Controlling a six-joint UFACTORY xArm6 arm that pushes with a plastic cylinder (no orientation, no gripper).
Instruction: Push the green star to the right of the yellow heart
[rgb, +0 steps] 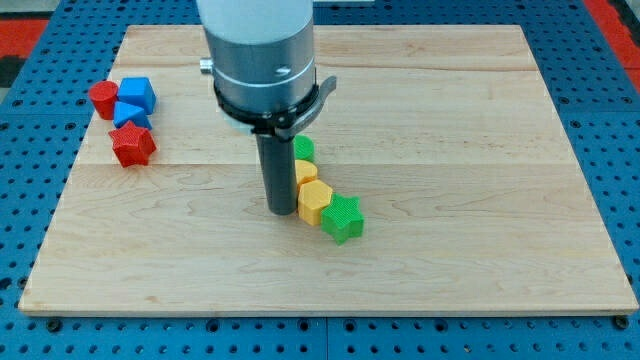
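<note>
You lose part of the scene behind the arm: its wide grey cylinder (258, 45) is cut off at the view's top, and the dark rod hides the left edges of the middle blocks. My tip (281, 210) rests on the wooden board (480, 150), just left of a yellow block and touching or nearly touching it; you cannot tell which. The arm carries no gripper, only this rod, and it holds nothing.

4 blocks run in a touching diagonal chain near the board's centre. At the chain's top is a green block (304, 149), half hidden, shape unclear. Below it sits a yellow block (306, 171), shape also hard to read. Next comes the yellow hexagon (315, 202), and the green star (343, 218) touches it at the lower right.

At the view's left you see a red cylinder (102, 98), a blue cube (137, 94), a smaller blue block (129, 115) partly covered, and a red star (132, 145), all clustered. Every block has a ribbed, printed texture; the board is pale planked wood on a blue pegboard (600, 120).
</note>
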